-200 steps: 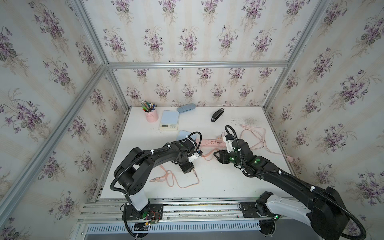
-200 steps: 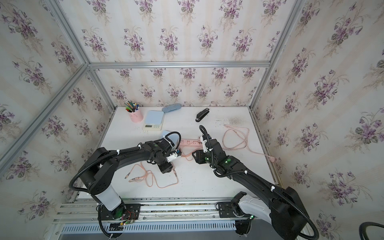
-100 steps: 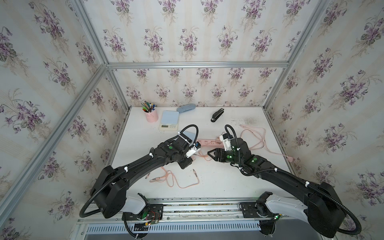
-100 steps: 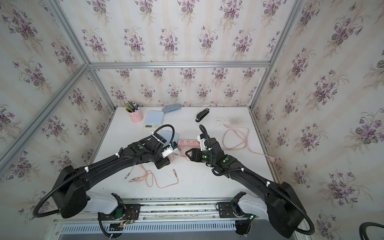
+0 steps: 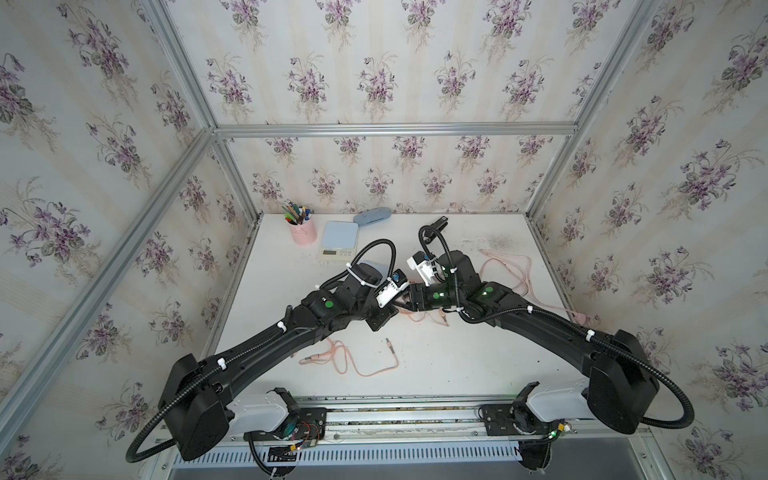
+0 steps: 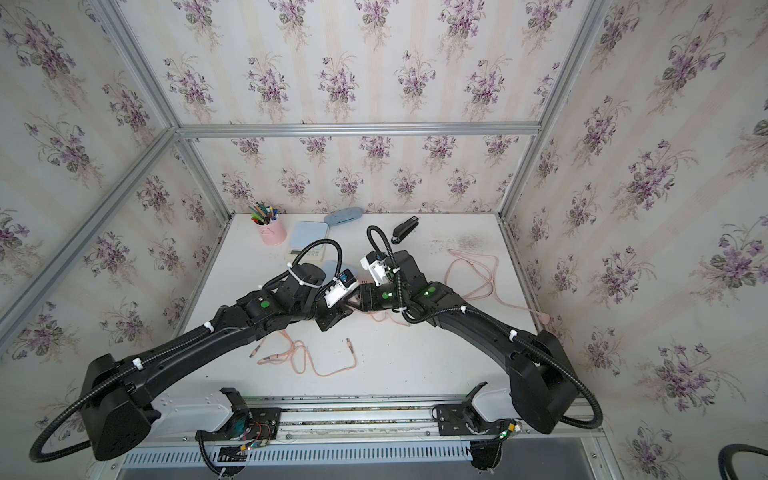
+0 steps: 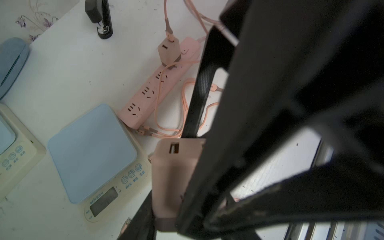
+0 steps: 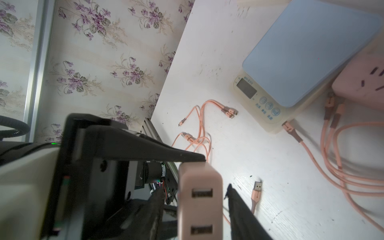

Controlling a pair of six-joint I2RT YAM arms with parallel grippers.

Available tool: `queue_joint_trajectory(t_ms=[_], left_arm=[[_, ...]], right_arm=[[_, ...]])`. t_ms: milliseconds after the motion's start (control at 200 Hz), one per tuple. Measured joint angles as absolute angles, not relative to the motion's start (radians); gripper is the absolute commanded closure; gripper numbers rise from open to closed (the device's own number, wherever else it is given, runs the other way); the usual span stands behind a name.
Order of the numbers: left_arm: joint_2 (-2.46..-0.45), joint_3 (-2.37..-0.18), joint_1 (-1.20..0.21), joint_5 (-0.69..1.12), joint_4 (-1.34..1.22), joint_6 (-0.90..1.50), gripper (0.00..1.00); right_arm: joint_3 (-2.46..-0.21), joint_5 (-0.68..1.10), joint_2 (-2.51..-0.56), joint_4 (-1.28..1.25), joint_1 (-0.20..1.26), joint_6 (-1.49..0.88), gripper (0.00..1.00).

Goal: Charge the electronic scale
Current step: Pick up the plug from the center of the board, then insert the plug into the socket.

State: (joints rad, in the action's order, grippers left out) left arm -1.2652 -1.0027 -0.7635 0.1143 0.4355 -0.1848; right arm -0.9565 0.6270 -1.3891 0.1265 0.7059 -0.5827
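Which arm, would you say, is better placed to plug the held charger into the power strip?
Right, probably: the right claw straddles the charger's port end, while the left claw grips its plug end.

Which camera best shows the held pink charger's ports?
Right wrist: the charger block faces the lens, both ports clear. Left wrist catches it at an angle, one port showing; in both top views it is almost hidden.

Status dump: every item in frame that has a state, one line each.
held charger: unplugged, both USB ports empty
left end effector: shut on held charger
right end effector: jaws flank held charger, grip unclear
power strip: second charger plugged in, rest free
near scale: display blank, cable connector at its side, seemingly plugged
loose USB plug: lying unconnected
stapler: closed
glasses case: closed
pen cup: upright
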Motion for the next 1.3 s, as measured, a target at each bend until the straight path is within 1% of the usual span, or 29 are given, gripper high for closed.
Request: queue_joint_trajectory(t_ms=[55,80,100,155,195,215,255,315,355,375,410,440,465,505,604,714,779,864,974,1069,1139,1159,1299], left_arm=[[-1.265,-0.992,-0.763,0.115,0.432,-0.192,0.78],[-1.266,-0.985,-0.763,0.115,0.427,-0.192,0.78],[-1.265,-0.979,-0.762,0.115,0.425,-0.192,0.78],[-1.262,-0.96,-0.761,0.131,0.406,-0.189,0.78],[-1.255,-0.943,-0.761,0.137,0.386,-0.184,0.77],[-1.251,-0.934,-0.761,0.141,0.377,-0.176,0.77],[-1.242,-0.915,-0.761,0.154,0.352,-0.163,0.77],[-1.223,-0.888,-0.761,0.155,0.319,-0.163,0.73],[-1.213,-0.875,-0.762,0.155,0.299,-0.163,0.66],[-1.207,-0.869,-0.764,0.155,0.29,-0.163,0.6],[-1.198,-0.862,-0.764,0.156,0.279,-0.164,0.43],[-1.19,-0.857,-0.764,0.156,0.271,-0.164,0.34],[-1.182,-0.853,-0.764,0.157,0.27,-0.169,0.3],[-1.169,-0.845,-0.762,0.16,0.275,-0.173,0.27],[-1.139,-0.839,-0.726,0.21,0.292,-0.142,0.27],[-1.145,-0.853,-0.627,0.287,0.282,-0.029,0.27],[-1.177,-0.862,-0.573,0.334,0.254,0.077,0.28],[-1.239,-0.876,-0.542,0.385,0.202,0.212,0.3],[-1.335,-0.899,-0.524,0.42,0.106,0.363,0.37],[-1.435,-0.921,-0.516,0.42,0.004,0.481,0.44],[-1.516,-0.95,-0.515,0.412,-0.064,0.563,0.44],[-1.537,-0.96,-0.515,0.412,-0.078,0.583,0.48],[-1.636,-1.013,-0.53,0.397,-0.163,0.681,0.49]], right_arm=[[-0.955,0.641,-1.387,0.134,0.706,-0.584,0.59],[-0.954,0.643,-1.385,0.139,0.706,-0.584,0.62],[-0.953,0.644,-1.384,0.145,0.706,-0.583,0.67],[-0.957,0.639,-1.383,0.168,0.706,-0.581,0.86],[-0.962,0.639,-1.383,0.188,0.702,-0.582,0.96],[-0.966,0.637,-1.383,0.198,0.701,-0.578,1.0],[-0.975,0.632,-1.383,0.217,0.702,-0.571,1.0],[-0.989,0.628,-1.383,0.242,0.702,-0.556,1.0],[-0.998,0.624,-1.383,0.258,0.702,-0.549,1.0],[-1.003,0.624,-1.383,0.264,0.702,-0.546,1.0],[-1.014,0.622,-1.383,0.277,0.702,-0.535,1.0],[-1.027,0.619,-1.383,0.294,0.702,-0.518,1.0],[-1.039,0.62,-1.383,0.305,0.703,-0.501,1.0],[-1.07,0.617,-1.383,0.323,0.704,-0.466,1.0],[-1.201,0.564,-1.399,0.39,0.706,-0.326,1.0],[-1.32,0.447,-1.446,0.454,0.706,-0.119,1.0],[-1.361,0.368,-1.49,0.493,0.706,0.023,1.0],[-1.394,0.273,-1.565,0.548,0.704,0.201,1.0],[-1.445,0.184,-1.686,0.611,0.677,0.395,1.0],[-1.482,0.166,-1.751,0.625,0.632,0.5,1.0],[-1.483,0.173,-1.765,0.619,0.599,0.571,1.0],[-1.482,0.178,-1.768,0.616,0.592,0.59,1.0],[-1.507,0.25,-1.826,0.616,0.548,0.701,1.0]])
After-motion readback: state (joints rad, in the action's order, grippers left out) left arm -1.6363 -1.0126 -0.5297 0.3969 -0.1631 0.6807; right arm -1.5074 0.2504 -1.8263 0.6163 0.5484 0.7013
